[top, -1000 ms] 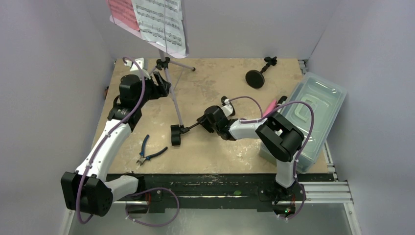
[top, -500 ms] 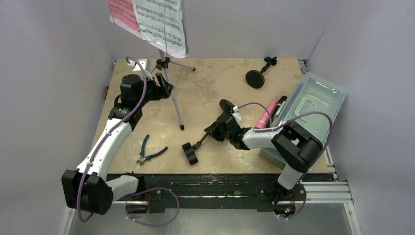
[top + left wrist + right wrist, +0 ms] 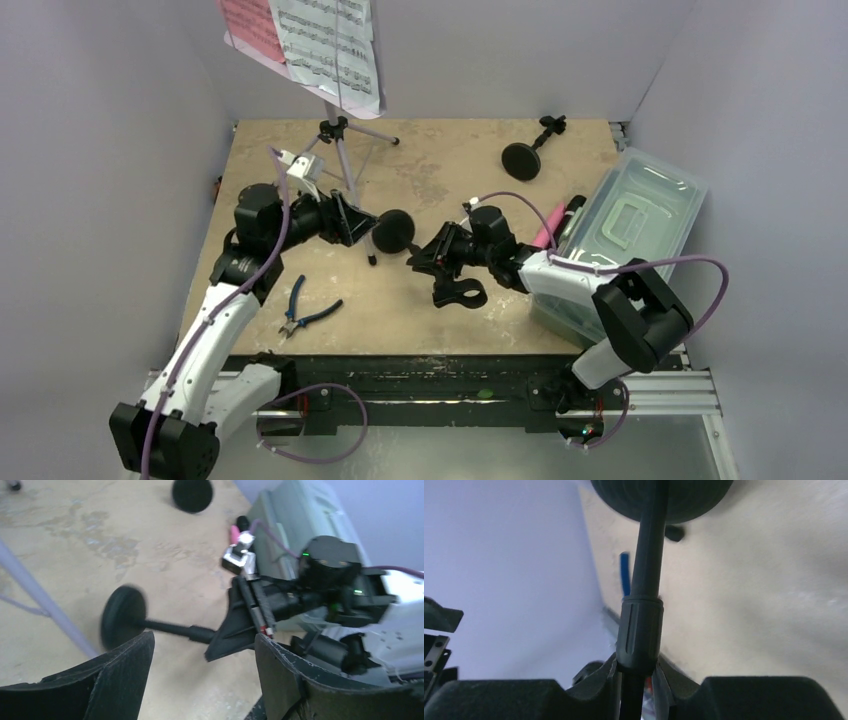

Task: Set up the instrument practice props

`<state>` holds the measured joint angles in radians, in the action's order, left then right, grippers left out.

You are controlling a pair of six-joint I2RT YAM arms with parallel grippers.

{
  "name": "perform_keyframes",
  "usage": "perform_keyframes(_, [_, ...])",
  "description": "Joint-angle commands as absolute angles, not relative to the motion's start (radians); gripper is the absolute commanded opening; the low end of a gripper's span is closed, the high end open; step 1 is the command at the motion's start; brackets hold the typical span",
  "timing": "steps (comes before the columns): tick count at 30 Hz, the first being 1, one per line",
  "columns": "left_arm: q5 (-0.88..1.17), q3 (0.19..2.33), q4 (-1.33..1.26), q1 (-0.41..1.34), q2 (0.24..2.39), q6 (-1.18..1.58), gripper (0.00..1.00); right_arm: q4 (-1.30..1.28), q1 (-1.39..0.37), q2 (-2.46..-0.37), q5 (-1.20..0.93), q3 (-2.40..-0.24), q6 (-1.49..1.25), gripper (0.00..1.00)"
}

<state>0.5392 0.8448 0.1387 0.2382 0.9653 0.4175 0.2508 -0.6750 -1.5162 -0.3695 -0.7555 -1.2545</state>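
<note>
The lavender music desk with pink and white sheet-music pages (image 3: 320, 45) stands at the back left on slim tripod legs (image 3: 345, 160). My right gripper (image 3: 425, 250) is shut on a black round-based pole (image 3: 396, 230) and holds it tilted above the table, base toward the left. In the right wrist view the fingers (image 3: 639, 680) clamp the shaft (image 3: 646, 580). My left gripper (image 3: 350, 220) is open and empty beside the base; its wrist view shows the base (image 3: 124, 616) just beyond the jaws (image 3: 202, 680). A second pole (image 3: 525, 155) stands at the back. A pink microphone (image 3: 548, 228) lies by the tub.
A clear plastic tub (image 3: 640, 220) sits at the right edge of the table. Blue-handled pliers (image 3: 305, 305) lie near the front left. A tripod leg (image 3: 40, 600) runs close to my left gripper. Walls close in on three sides.
My right gripper has lifted and turned the pole, so its round base now points left. My left gripper has come away from the tripod leg toward that base.
</note>
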Motion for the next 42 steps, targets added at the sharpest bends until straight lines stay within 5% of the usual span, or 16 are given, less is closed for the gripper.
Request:
perform_keyframes(1, [0.736, 0.875, 0.120, 0.242, 0.870, 0.508, 0.74, 0.573, -0.681, -1.546, -0.684, -0.760, -1.465, 0.00])
perform_keyframes(7, [0.831, 0.881, 0.134, 0.297, 0.908, 0.538, 0.75, 0.775, -0.681, -1.548, -0.651, -0.705, -1.687, 0.00])
perform_keyframes(16, [0.459, 0.832, 0.125, 0.664, 0.812, 0.126, 0.77, 0.570, -0.681, -1.464, -0.611, -0.757, -1.594, 0.00])
perform_keyframes(24, [0.622, 0.737, 0.100, 0.725, 0.757, -0.328, 0.79, 0.535, -0.681, -1.423, -0.585, -0.738, -1.592, 0.00])
perform_keyframes(31, [0.623, 0.766, -0.042, 0.897, 0.874, -0.439, 0.81, 0.537, -0.681, -1.443, -0.577, -0.748, -1.572, 0.00])
perform_keyframes(35, [0.618, 0.841, 0.016, 0.997, 1.005, -0.514, 0.96, 0.563, -0.682, -1.461, -0.589, -0.747, -1.584, 0.00])
perform_keyframes(42, [0.595, 0.867, -0.028, 1.022, 1.075, -0.538, 0.97, 0.564, -0.682, -1.440, -0.583, -0.739, -1.577, 0.00])
